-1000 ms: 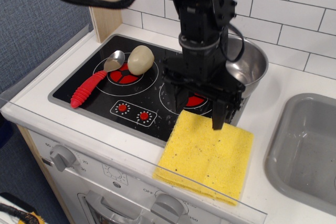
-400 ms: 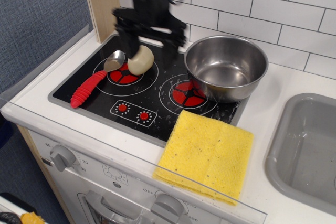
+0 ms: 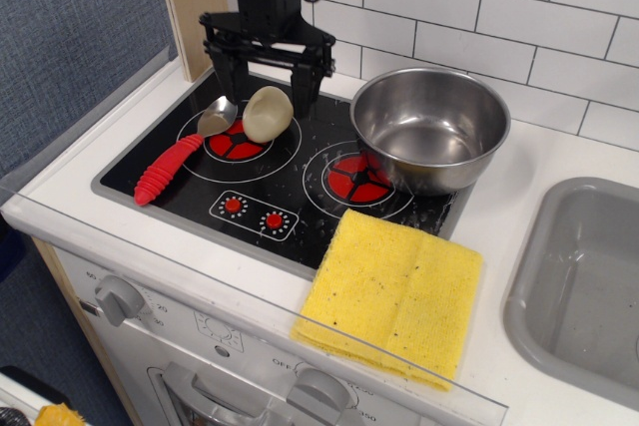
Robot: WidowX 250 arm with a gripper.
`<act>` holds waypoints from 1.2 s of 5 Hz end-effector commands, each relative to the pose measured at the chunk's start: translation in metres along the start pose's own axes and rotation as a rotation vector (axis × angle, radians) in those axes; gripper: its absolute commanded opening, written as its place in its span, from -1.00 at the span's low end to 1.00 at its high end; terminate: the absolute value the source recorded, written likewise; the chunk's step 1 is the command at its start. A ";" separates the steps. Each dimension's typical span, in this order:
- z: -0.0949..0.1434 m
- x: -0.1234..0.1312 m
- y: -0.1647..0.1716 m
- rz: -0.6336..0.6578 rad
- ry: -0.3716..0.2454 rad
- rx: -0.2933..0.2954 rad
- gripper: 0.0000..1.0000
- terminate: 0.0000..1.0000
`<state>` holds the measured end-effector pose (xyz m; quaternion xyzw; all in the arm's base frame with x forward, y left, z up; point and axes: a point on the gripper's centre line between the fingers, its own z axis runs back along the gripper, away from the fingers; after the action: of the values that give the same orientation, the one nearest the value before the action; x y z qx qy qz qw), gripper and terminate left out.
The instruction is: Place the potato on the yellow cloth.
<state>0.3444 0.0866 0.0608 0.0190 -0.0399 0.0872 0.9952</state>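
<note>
The pale beige egg-shaped potato [image 3: 268,113] lies on the left burner of the black toy stove [image 3: 290,187]. My gripper [image 3: 267,87] hangs open just behind and above the potato, one finger [image 3: 227,82] to its left and the other to its right; it holds nothing. The bright yellow cloth [image 3: 394,293] lies flat at the counter's front, right of the stove knobs, well apart from the potato and the gripper.
A silver spoon with a red ribbed handle [image 3: 176,163] lies just left of the potato. A steel pot [image 3: 429,129] stands behind and to the right of the right burner. A grey sink [image 3: 584,281] is at the right. A wooden post [image 3: 195,2] and tiled wall stand behind.
My gripper has travelled from above the yellow cloth leftward and back across the stove to the potato, then shifted slightly to straddle it. The potato and cloth have not moved.
</note>
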 end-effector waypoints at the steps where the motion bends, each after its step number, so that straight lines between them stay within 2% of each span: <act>1: -0.014 0.015 0.017 0.041 0.010 0.031 1.00 -1.00; 3: -0.029 0.017 0.001 0.013 0.053 0.030 1.00 -1.00; 4: -0.015 0.015 -0.009 -0.001 0.023 0.015 -1.00 -1.00; 5: 0.017 0.003 -0.025 -0.046 -0.039 0.001 -1.00 -1.00; 6: 0.044 -0.034 -0.053 -0.100 -0.060 -0.010 -1.00 -1.00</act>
<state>0.3177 0.0214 0.0794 0.0144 -0.0367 0.0374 0.9985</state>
